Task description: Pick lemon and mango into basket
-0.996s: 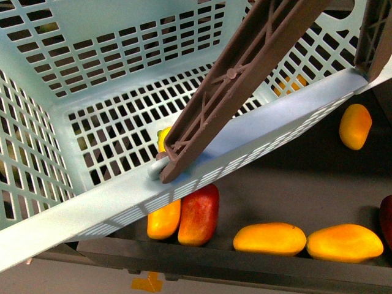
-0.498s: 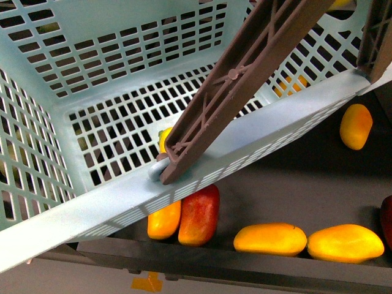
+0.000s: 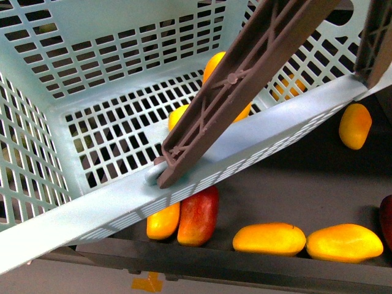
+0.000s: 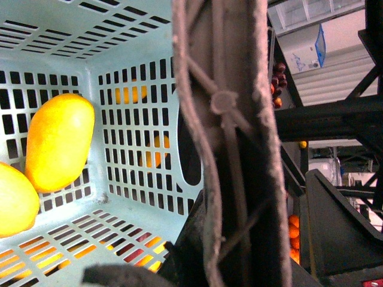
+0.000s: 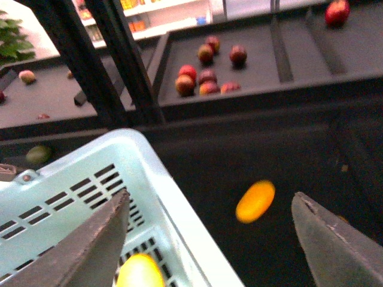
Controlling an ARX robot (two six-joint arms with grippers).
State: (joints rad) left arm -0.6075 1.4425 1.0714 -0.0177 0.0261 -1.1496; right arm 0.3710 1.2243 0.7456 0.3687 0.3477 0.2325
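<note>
- Inside the light-blue basket (image 3: 288, 122), up against its far wall: the mango (image 3: 214, 64), partly behind the brown handle (image 3: 245, 67); just beside it, nearer, the lemon (image 3: 177, 116).
- Likely trouble: rolling or bouncing across the slatted floor if not yet settled; a knock from the handle shifting; a needless further grab at the loose mangoes (image 3: 269, 239) outside.
- Mango propped steeply on end, long axis leaning along the wall; lemon too hidden to judge.
- Right gripper (image 5: 209, 197) spread wide, holding nothing, over the basket's corner and the dark tray (image 3: 294, 177).
- Left gripper: fingers not made out in any view; cannot tell.
- Just beyond the near rim: a red-blushed mango (image 3: 198, 215) among the loose ones.
</note>
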